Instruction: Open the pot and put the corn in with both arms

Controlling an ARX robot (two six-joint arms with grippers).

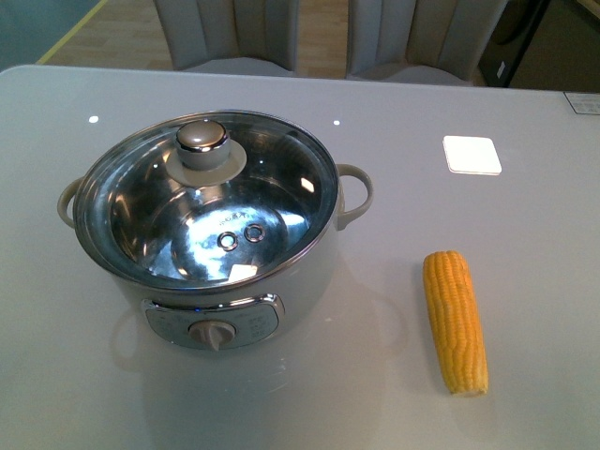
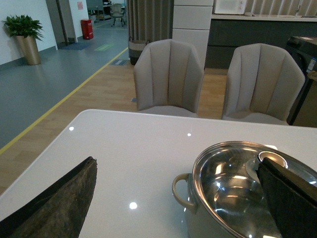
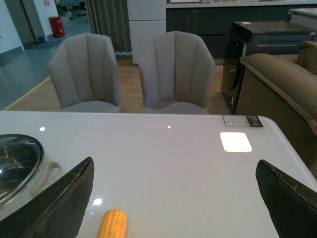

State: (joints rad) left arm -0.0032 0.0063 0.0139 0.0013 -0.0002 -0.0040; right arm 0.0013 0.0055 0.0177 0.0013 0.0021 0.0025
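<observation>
Black left claw [image 2: 177, 165], right claw [image 3: 174, 163]: both wide open, gripping nothing.

The left gripper [image 2: 177, 162] shows two broad black fingers [image 2: 59, 203], wedge-shaped, tapering to narrow tips, matt and coarsely grained. The right gripper [image 3: 174, 160] has matching black fingers [image 3: 290, 198], with pale scuff lines along the edges.

Over pot [image 1: 305, 281], lid [image 1: 208, 187] blocks mouth; corn [image 1: 456, 322] apart, bare table [image 1: 375, 384] around.
</observation>
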